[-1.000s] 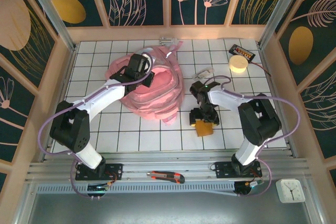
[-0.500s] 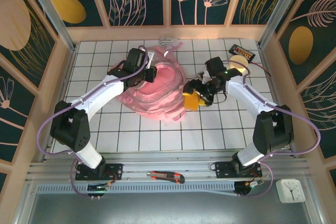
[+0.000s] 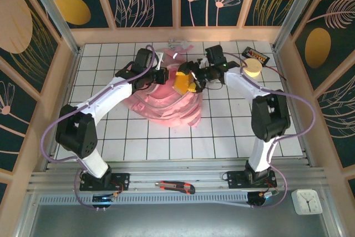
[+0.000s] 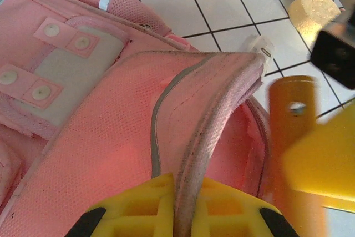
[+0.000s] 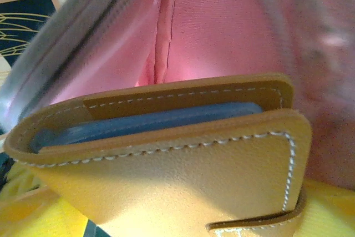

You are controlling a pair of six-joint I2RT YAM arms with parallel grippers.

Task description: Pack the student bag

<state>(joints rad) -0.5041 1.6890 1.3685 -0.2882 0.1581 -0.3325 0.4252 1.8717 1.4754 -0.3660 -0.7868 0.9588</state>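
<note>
1. The student bag point(image 3: 166, 106) lies on the white tiled table point(image 3: 233, 131), left of centre and towards the far side, between the two arms.
2. Its long axis runs roughly from far to near across the table. The open mouth is at the far end, lifted and turned to the right.
3. The left gripper point(image 3: 159, 76) is closed tight on the bag's piped rim. In the left wrist view the pink edge runs straight down between its yellow fingers point(image 4: 138, 212), which hold the mouth up.
4. The right gripper point(image 3: 188, 80) has its jaws set wide but clamped on a tan leather wallet point(image 3: 181, 84), which fills the gap between them.
5. The wallet hangs over the bag's mouth, just beside the left gripper. In the right wrist view its stitched edge is uppermost, something blue is tucked inside, and the pink lining is right behind it.
</note>
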